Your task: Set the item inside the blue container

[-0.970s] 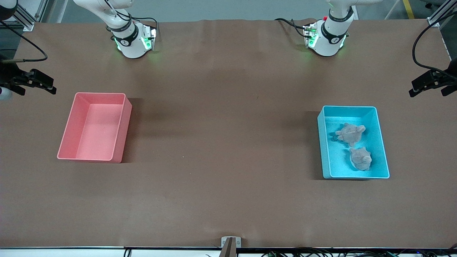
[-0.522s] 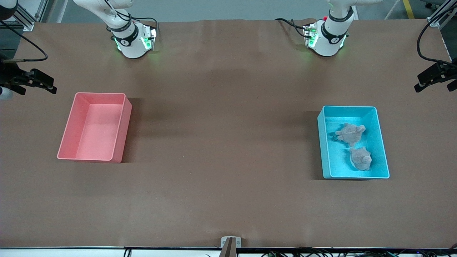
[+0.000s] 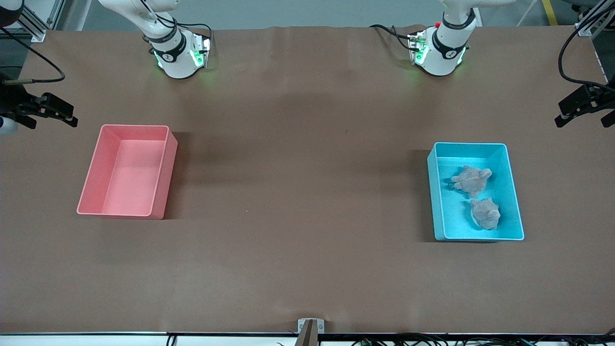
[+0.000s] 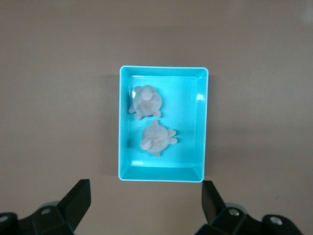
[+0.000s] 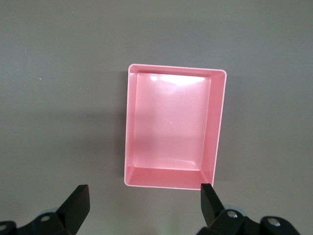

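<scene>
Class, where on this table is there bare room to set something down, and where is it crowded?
Bare brown table stretches between the pink bin and the blue bin. The pink bin's floor is bare too. The blue bin is crowded: two plush toys lie inside.

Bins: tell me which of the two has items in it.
The blue container, toward the left arm's end of the table, holds two grey plush toys; the pink bin holds nothing.

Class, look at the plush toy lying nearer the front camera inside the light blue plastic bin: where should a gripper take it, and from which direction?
Grip the soft, rounded body of that grey plush toy across its middle, coming straight down from above. The light blue plastic bin has tall straight walls that block any side approach. The second plush toy lies close by, so closing across the bin's short width looks safest.
</scene>
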Available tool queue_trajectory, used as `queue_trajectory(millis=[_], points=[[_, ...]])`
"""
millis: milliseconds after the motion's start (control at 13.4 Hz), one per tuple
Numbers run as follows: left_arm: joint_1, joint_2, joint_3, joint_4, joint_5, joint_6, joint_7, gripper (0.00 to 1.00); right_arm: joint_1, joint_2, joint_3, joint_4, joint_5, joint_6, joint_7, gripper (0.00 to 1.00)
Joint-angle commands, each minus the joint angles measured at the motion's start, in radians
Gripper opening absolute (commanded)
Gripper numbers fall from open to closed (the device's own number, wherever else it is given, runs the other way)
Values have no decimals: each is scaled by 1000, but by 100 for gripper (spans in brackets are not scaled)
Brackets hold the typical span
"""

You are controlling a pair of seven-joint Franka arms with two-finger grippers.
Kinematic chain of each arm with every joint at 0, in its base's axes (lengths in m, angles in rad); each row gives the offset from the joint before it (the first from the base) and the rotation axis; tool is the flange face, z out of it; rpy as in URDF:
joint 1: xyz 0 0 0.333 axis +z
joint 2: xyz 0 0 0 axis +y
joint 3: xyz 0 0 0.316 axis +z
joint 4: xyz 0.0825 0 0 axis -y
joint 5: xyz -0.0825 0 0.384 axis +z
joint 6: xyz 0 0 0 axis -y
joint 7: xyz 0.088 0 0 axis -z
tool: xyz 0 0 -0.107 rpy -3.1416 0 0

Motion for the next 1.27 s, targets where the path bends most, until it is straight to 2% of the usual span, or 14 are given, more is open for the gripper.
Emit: queue_trajectory(millis=[0, 1194], points=[[0, 23, -25, 33, -12, -4, -53, 100, -11, -29, 10, -24, 12, 7, -19, 100], [6, 20, -29, 35, -23, 0, -56, 100, -8, -29, 12, -26, 4, 10, -23, 100]])
